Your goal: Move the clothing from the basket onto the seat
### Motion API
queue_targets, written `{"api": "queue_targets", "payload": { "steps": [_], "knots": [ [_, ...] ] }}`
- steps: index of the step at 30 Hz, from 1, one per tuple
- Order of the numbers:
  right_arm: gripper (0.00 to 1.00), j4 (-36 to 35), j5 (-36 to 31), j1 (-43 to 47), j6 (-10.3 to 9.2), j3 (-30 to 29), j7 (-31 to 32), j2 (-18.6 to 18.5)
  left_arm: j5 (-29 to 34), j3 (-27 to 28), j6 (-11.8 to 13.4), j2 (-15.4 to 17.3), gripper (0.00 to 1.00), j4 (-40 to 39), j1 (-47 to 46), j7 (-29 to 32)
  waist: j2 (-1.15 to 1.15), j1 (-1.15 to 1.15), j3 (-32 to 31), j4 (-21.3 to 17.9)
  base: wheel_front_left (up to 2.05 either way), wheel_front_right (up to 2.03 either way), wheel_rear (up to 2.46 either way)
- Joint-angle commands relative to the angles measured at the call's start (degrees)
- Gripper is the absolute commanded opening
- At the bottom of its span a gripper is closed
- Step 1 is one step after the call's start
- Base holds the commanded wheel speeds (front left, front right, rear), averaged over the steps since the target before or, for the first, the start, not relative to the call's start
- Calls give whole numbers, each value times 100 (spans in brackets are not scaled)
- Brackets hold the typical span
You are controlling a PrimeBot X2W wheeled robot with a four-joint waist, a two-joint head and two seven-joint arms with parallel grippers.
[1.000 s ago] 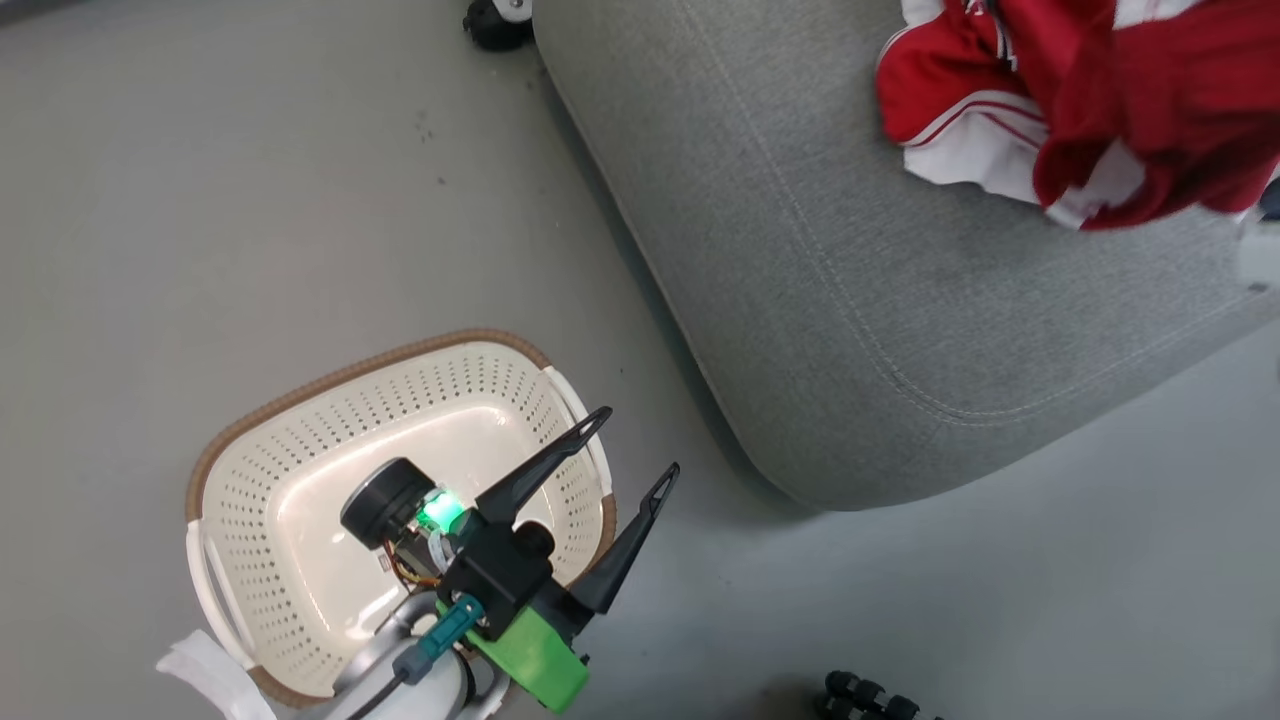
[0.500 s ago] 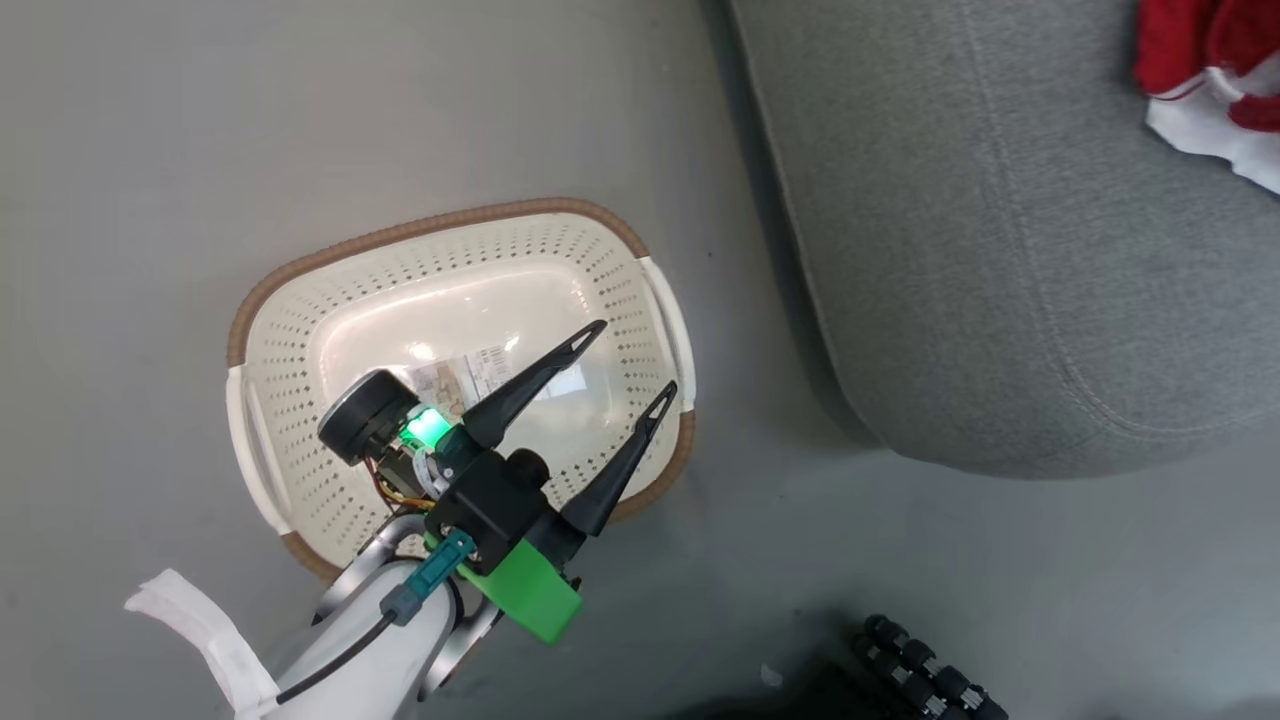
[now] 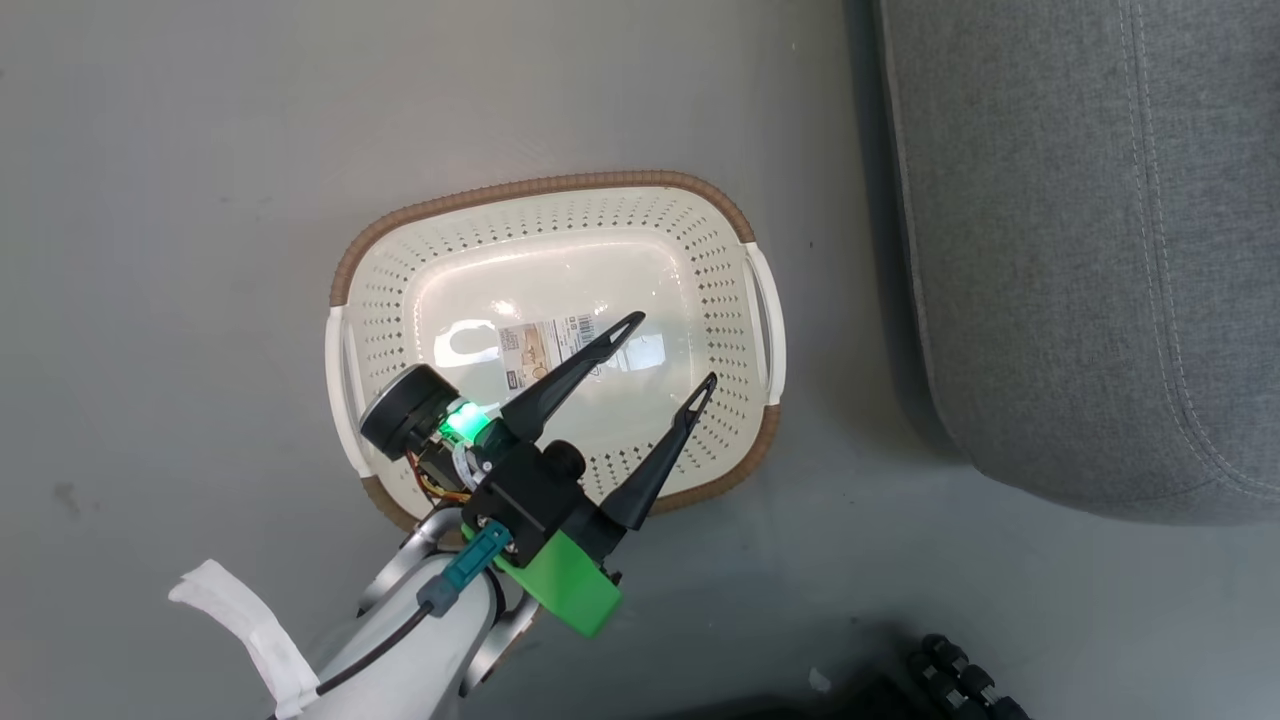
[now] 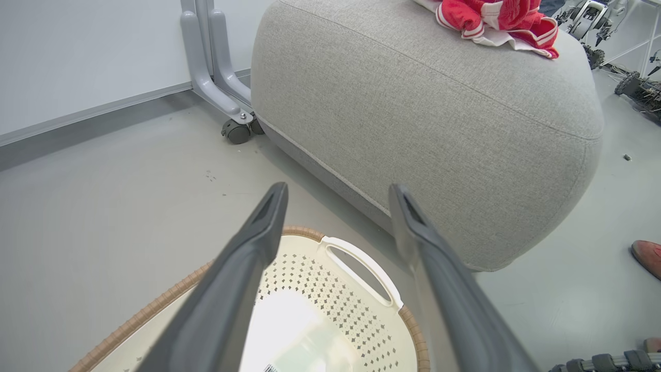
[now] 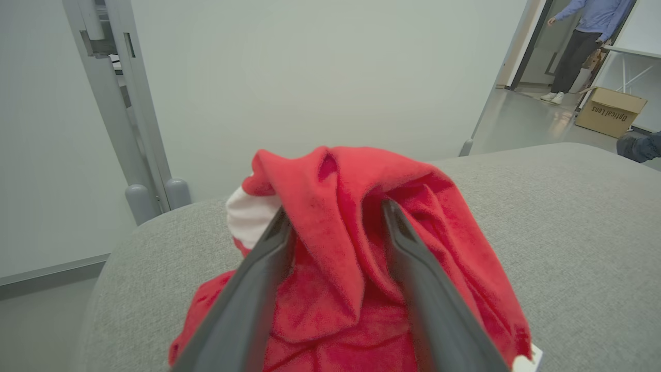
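the soft red and white clothing lies heaped on the large grey woven-fabric seat. the right end effector is spread, a red fold between its 2 fingers. the left end effector hangs spread over the oval cream-white perforated basket on the floor.

basket: glossy perforated plastic | seat: matt woven cloth | clothing: soft fuzzy fabric | floor: smooth
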Motion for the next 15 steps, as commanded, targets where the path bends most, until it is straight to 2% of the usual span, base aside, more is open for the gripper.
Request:
{"api": "queue_targets", "payload": {
  "steps": [1,8,12,15],
  "knots": [
    [100,-107,-93,220,-2,-107,-16,94,-42,16,-18,-21,100,13,50,-17,0,-1,-226,51,0,0,0],
    [100,-1001,-544,1414,-2,-462,-15,699,-118,206,-11,-256,100,106,368,-17,0,-1,-950,38,0,0,0],
    [100,-1541,-693,2264,-1,-328,-16,1118,-196,442,62,-489,100,204,627,-11,0,-1,-1471,80,0,0,0],
    [100,-1847,-598,2902,-1,61,-16,1426,-307,764,180,-664,100,322,895,-11,0,-1,-1877,156,0,0,0]
  ]
}}
